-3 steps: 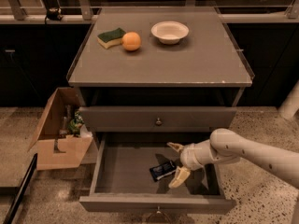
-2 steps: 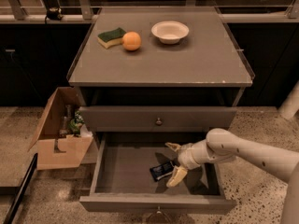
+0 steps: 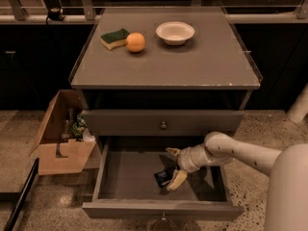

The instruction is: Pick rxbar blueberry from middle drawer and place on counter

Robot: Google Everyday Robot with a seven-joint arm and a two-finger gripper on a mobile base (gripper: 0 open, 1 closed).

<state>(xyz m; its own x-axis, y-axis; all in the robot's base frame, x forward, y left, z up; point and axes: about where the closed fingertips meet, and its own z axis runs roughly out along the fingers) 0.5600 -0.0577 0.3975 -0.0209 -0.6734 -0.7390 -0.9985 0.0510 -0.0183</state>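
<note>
A cardboard box (image 3: 57,153) sits on the speckled floor (image 3: 269,129), left of your grey bench (image 3: 192,66). In the open middle drawer (image 3: 125,172) the rxbar blueberry (image 3: 163,176) lies flat, its long axis roughly left-right and slightly tilted. Your tool (image 3: 171,169) reaches in from the right, fingers (image 3: 177,179) spread wide, the near one touching the bar.

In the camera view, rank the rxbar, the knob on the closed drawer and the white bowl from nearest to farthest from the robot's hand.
1. The rxbar blueberry: on the floor of the open middle drawer, right beside the hand.
2. The drawer knob: on the closed drawer front just above the hand.
3. The white bowl: up on the counter, toward its back edge.
</note>
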